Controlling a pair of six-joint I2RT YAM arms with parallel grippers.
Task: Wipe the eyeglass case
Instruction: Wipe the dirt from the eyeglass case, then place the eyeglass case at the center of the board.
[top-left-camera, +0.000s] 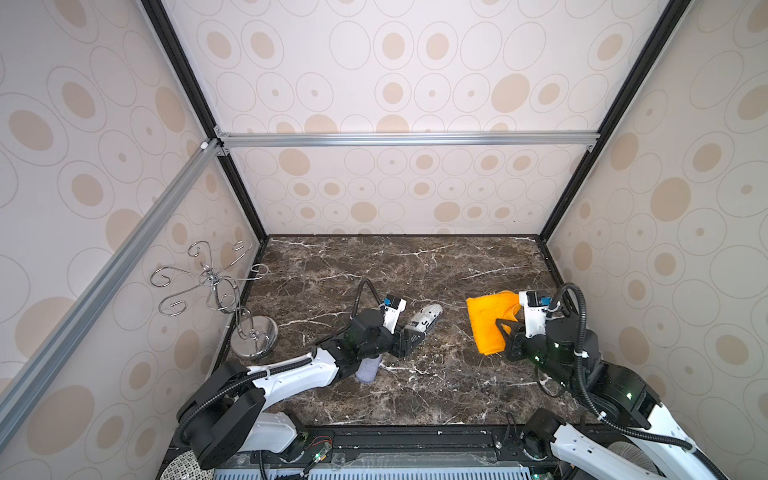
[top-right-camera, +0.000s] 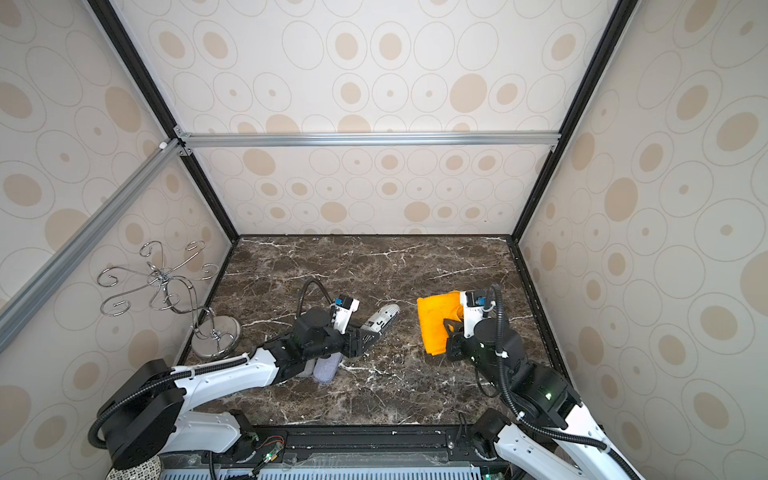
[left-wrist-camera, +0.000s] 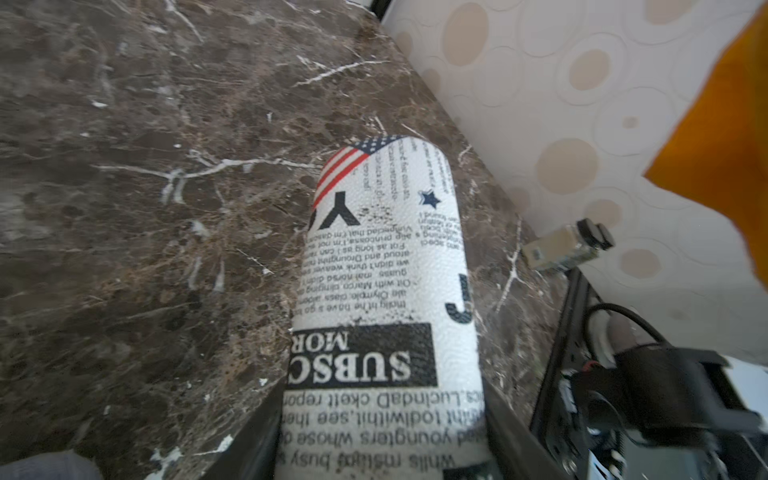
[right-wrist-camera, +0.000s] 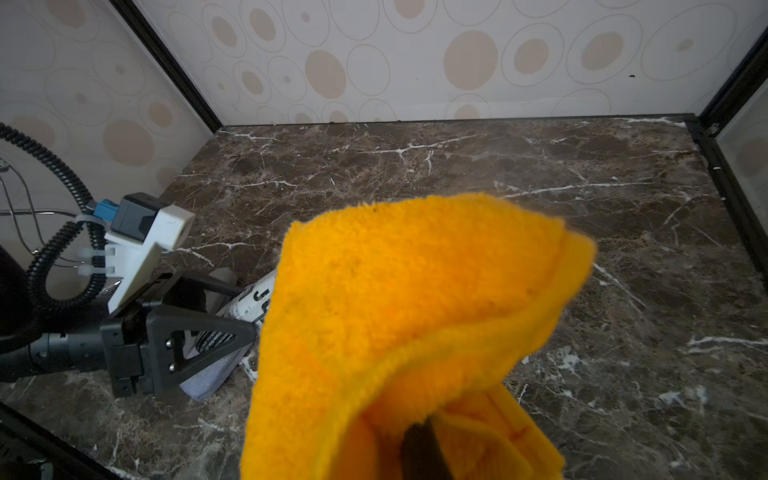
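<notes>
The eyeglass case (top-left-camera: 426, 319) (top-right-camera: 383, 318) is a white tube with newspaper print and a flag patch. My left gripper (top-left-camera: 409, 332) (top-right-camera: 365, 332) is shut on its near end, with the dark fingers on either side of it in the left wrist view (left-wrist-camera: 382, 440). The case's (left-wrist-camera: 386, 257) free end points toward the back right. My right gripper (top-left-camera: 505, 328) (top-right-camera: 451, 328) (right-wrist-camera: 419, 449) is shut on a fluffy orange cloth (top-left-camera: 486, 320) (top-right-camera: 434, 324) (right-wrist-camera: 415, 291). The cloth hangs a short way to the right of the case, apart from it.
A chrome wire stand (top-left-camera: 216, 286) (top-right-camera: 166, 286) with curled hooks rises at the left wall on a round base (top-left-camera: 255, 334). A grey-lilac pouch (top-left-camera: 368, 370) (top-right-camera: 326, 370) (right-wrist-camera: 208, 374) lies on the marble table (top-left-camera: 415, 266) under my left wrist. Patterned walls close three sides.
</notes>
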